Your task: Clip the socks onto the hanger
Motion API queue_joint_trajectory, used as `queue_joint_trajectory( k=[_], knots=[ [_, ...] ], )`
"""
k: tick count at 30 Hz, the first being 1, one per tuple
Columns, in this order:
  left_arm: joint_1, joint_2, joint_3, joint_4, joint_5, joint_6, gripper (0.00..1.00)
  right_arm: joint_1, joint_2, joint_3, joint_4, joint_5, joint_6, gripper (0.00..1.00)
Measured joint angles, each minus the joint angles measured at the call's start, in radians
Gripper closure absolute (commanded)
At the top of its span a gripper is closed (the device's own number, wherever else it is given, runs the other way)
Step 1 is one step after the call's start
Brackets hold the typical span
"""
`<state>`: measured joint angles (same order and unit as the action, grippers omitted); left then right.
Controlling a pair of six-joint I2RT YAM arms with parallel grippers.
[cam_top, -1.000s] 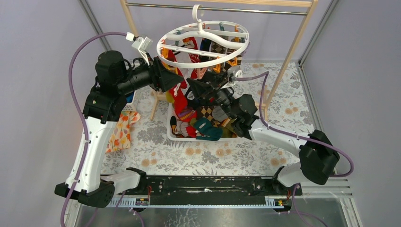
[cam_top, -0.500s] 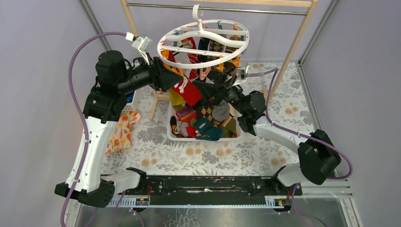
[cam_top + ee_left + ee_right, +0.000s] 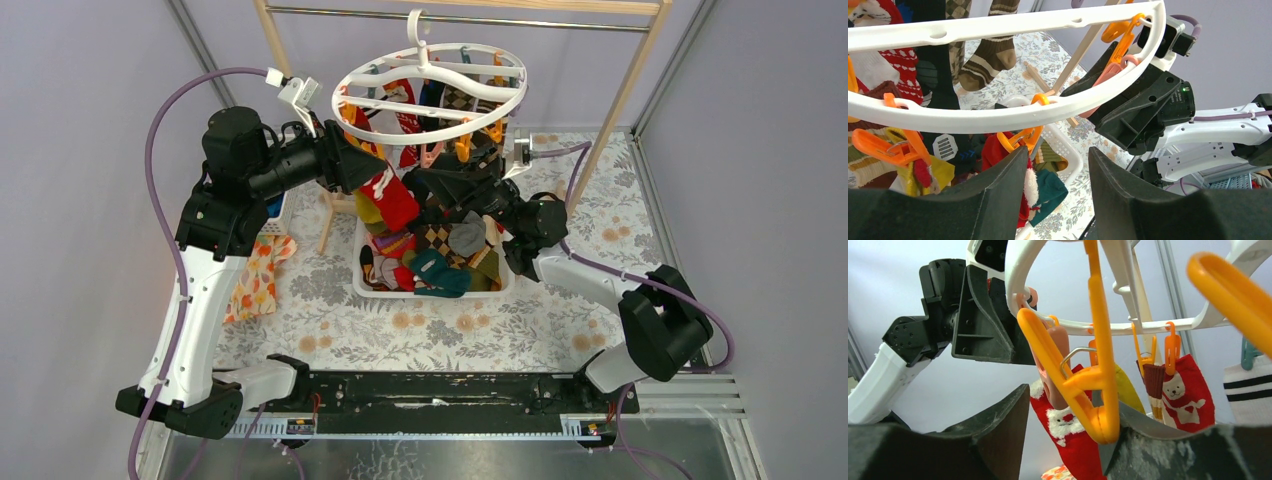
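Observation:
The white oval hanger (image 3: pixel 470 47) hangs from the metal bar with several socks clipped on. A red Santa sock (image 3: pixel 390 198) hangs from an orange clip (image 3: pixel 1053 365) at the front left rim, and shows in the right wrist view (image 3: pixel 1068 435). My left gripper (image 3: pixel 357 165) is open and empty beside that rim (image 3: pixel 998 117), its left finger next to an orange clip (image 3: pixel 1020 140). My right gripper (image 3: pixel 432 185) is open under the front rim (image 3: pixel 1128 327). An orange clip (image 3: pixel 1098 405) dangles between its fingers, against the right one. More socks (image 3: pixel 430 265) lie in the basket.
A white basket (image 3: pixel 357 285) stands on the flowered tablecloth below the hanger. An orange-flowered cloth (image 3: pixel 255 275) lies at the left. The wooden rail frame (image 3: pixel 620 100) stands behind, its right post close to the right arm's cable.
My right gripper has risen and moved right, up under the hanger's front rim. The red Santa sock has swung a little. The left arm has barely moved.

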<state>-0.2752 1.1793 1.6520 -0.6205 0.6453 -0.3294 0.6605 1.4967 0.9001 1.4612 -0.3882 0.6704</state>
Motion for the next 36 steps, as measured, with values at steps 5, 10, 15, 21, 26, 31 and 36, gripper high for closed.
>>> queue_joint_trajectory(
  k=[5,10,15,21,26,31,36],
  knots=[
    [0.000,0.000,0.000,0.000,0.000,0.000,0.46,0.000,0.004,0.000,0.022,0.002,0.026,0.55],
    [0.000,0.000,0.000,0.000,0.000,0.000,0.47,-0.001,0.004,0.000,0.038,0.005,0.032,0.64],
    [0.000,0.000,0.000,0.000,0.000,0.000,0.46,-0.001,0.004,0.000,0.043,0.003,0.041,0.74],
    [0.000,0.000,0.000,-0.002,0.000,0.006,0.44,0.009,0.006,0.000,0.053,0.005,0.044,0.58],
    [0.000,-0.001,0.000,-0.002,0.000,0.008,0.45,0.034,0.012,0.000,0.048,0.030,0.027,0.36],
    [0.000,-0.001,0.002,-0.005,0.000,0.008,0.44,0.038,0.040,-0.004,0.099,0.076,0.044,0.36],
    [0.000,-0.001,0.012,-0.011,0.000,0.010,0.45,0.038,0.090,-0.005,0.119,0.092,0.070,0.39]
  ],
)
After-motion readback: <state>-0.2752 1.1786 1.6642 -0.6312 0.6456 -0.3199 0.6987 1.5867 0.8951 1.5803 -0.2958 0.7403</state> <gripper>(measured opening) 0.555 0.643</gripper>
